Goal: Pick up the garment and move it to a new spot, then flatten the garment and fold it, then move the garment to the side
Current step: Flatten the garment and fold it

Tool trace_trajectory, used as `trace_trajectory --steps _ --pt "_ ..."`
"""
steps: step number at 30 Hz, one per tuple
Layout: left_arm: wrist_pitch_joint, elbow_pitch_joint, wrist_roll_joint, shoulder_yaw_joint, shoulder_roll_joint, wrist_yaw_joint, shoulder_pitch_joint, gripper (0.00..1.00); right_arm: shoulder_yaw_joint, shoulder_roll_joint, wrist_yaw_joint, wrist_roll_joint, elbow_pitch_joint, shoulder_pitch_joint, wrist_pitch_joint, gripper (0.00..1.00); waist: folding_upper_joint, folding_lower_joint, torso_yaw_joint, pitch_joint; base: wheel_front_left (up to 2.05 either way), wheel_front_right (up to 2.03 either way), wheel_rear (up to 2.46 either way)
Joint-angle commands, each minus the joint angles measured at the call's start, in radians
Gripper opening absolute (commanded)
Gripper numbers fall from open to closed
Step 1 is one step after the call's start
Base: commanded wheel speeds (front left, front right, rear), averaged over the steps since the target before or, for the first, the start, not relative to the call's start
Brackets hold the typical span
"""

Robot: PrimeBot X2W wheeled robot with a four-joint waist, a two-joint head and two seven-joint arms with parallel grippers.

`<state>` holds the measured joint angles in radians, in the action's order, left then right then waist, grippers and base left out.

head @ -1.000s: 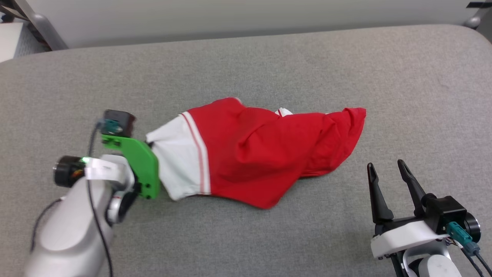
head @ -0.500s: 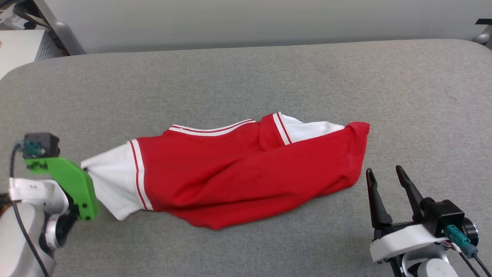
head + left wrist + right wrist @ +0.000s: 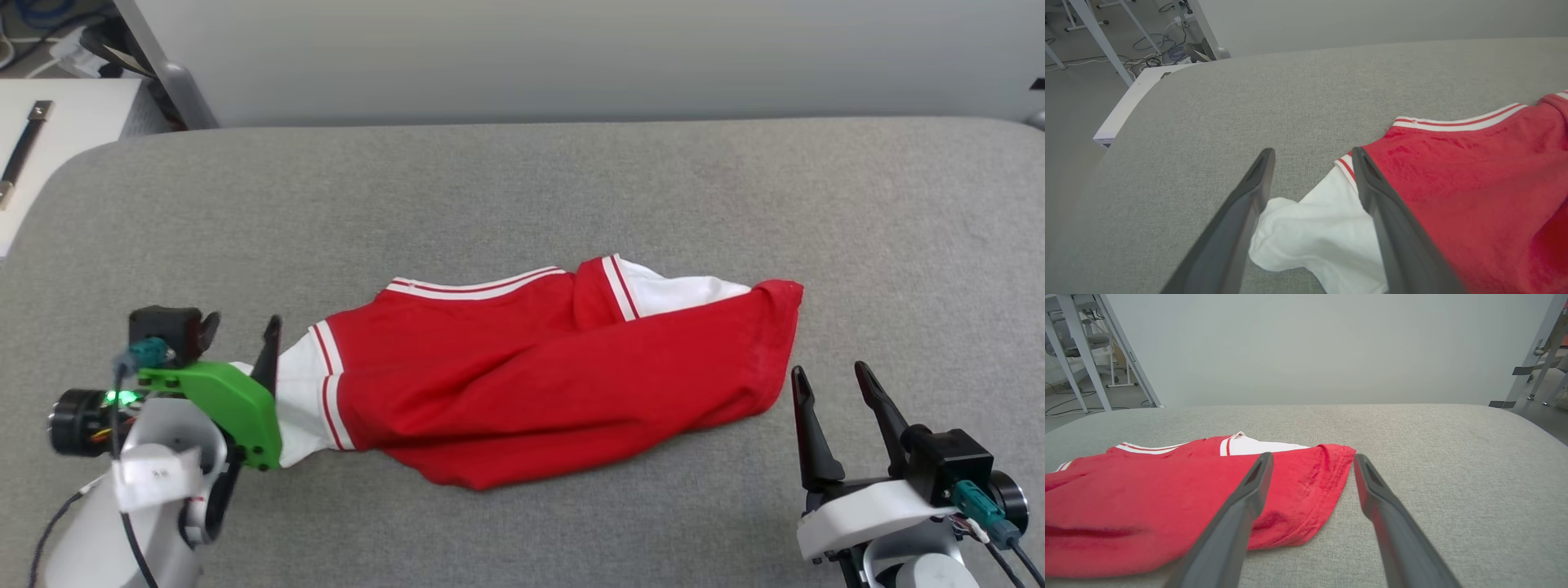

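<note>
In the head view, the garment (image 3: 531, 376) lies on the grey padded surface (image 3: 522, 188), a little nearer to the front edge than to the back. Its long axis goes from left to right, with the right end slightly farther from the robot. A white sleeve with red stripes points to the left, and the red hem points to the right. A second white sleeve comes out from under a red fold at the far side. The left gripper (image 3: 243, 327) stands at the left sleeve with its fingers apart, one finger just at the white cloth. The right gripper (image 3: 829, 369) is near the hem, apart from it, fingers spread and holding nothing.

In the left wrist view, the left gripper (image 3: 1312, 152) is wide apart. The crumpled end of the white sleeve of the garment (image 3: 1453, 183) lies between the two fingers. The fingers are not clamped on it; whether they touch it I cannot tell. Cables on the floor show beyond the surface.

In the right wrist view, the right gripper (image 3: 1313, 456) is spread with nothing between its fingers. The stitched hem of the garment (image 3: 1147, 498) lies ahead and to the left in this view.
</note>
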<state>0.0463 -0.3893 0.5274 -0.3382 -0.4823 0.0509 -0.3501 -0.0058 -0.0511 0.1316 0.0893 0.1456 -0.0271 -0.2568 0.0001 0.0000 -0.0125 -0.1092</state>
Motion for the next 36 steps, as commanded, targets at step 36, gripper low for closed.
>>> trace_trajectory --steps 36 --pt "-0.308 0.251 -0.272 0.126 0.3 -0.111 0.246 1.0 0.187 -0.33 -0.001 0.179 -0.006 -0.052 0.515 1.0 -0.0001 0.0 -0.155 0.028 0.0 0.0 0.0"
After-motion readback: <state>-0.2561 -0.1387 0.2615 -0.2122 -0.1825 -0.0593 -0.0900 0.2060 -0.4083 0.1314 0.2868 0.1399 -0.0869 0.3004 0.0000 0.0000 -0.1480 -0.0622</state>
